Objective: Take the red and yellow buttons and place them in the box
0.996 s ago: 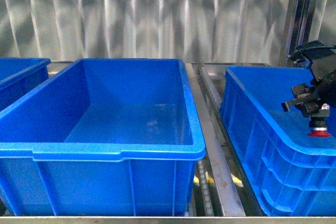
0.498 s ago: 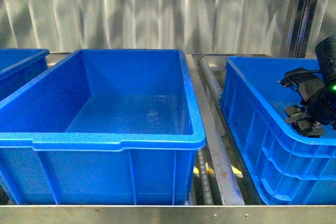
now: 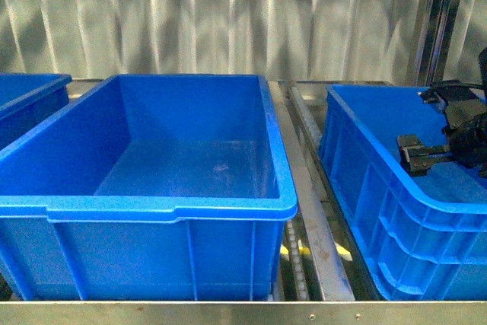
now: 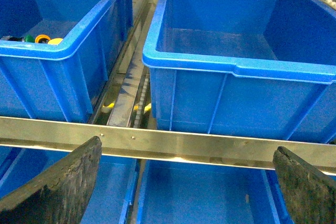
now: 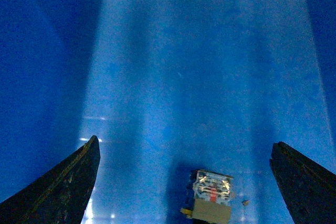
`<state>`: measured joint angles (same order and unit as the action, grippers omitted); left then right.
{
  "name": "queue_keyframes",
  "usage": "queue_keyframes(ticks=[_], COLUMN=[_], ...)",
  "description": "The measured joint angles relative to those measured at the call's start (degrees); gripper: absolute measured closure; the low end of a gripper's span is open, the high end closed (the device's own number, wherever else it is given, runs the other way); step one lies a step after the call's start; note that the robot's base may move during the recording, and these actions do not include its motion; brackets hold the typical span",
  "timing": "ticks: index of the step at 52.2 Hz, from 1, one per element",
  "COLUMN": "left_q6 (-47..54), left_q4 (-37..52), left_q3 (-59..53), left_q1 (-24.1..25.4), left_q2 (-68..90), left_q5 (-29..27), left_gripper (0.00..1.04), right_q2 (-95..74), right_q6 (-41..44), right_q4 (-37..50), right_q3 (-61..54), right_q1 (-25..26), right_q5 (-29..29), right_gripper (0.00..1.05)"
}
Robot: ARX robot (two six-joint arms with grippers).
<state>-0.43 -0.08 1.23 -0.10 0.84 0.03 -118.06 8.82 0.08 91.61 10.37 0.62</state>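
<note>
I have the box [image 3: 171, 207] straight ahead in the front view, in the middle of the metal rack [image 3: 313, 243], between 2 other blue crates. Only a corner of the left crate [image 3: 30, 85] shows there. The right crate [image 3: 380, 188] sits just past the roller strip and stands level.

The right gripper [image 3: 418, 156] hangs over the right crate, above its inner floor and inside the line of the near rim. In its wrist view the right gripper [image 5: 185, 141] has its 2 fingers [image 5: 68, 182] spread wide apart with nothing between them, pointing down at the crate floor. A small grey block [image 5: 210, 202] with a red spot on top lies on that floor, apart from both fingers. I cannot tell whether it is one of the buttons.

The left gripper [image 4: 187, 145] does not show in the front view. Its own camera shows its fingers [image 4: 63, 182] also wide apart and holding nothing, low in front of the rack's front rail [image 4: 157, 142]. From there I see the box [image 4: 236, 69] beyond the rail, and in the left crate [image 4: 47, 56] a yellow button [image 4: 54, 41] lying against the near wall. Beside it are an orange-ringed piece [image 4: 43, 38] and a green button [image 4: 29, 38]. No button lies in the box from either view.
</note>
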Motion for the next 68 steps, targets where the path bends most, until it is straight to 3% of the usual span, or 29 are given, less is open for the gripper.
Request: queue_keyframes(ticks=[20,26,38,40,48,61,64,68], left_q6=[0.0,0.0,0.0,0.0,0.0,0.0,0.0,0.0], left_q4=[0.0,0.0,0.0,0.0,0.0,0.0,0.0,0.0], left_q3=[0.0,0.0,0.0,0.0,0.0,0.0,0.0,0.0], left_q1=[0.0,0.0,0.0,0.0,0.0,0.0,0.0,0.0], left_q2=[0.0,0.0,0.0,0.0,0.0,0.0,0.0,0.0], left_q5=[0.0,0.0,0.0,0.0,0.0,0.0,0.0,0.0], left_gripper=[0.08,0.08,0.08,0.08,0.08,0.08,0.08,0.08], right_q2=[31.7,42.3,61.5,63.0,67.3,74.0,75.8,77.8], right_q6=[-8.5,-8.8,-8.8,-8.8,-8.8,-8.8,-8.8,-8.8], right_q4=[15.2,24.0,28.6,29.5,31.2,31.8,31.6,31.1], right_q3=[-28.6,-40.4,-62.1,-65.8,-73.2,-80.1,-81.5,-82.9], right_q1=[5.2,4.5,0.0,-0.9,-3.0,-5.6,-8.1,-9.6], right_q5=[-19.8,-14.8,-10.8,-9.9,-7.6,-5.4,-1.4,-1.0], right_gripper=[0.07,0.23,0.61,0.72,1.0,1.01,1.01,1.01])
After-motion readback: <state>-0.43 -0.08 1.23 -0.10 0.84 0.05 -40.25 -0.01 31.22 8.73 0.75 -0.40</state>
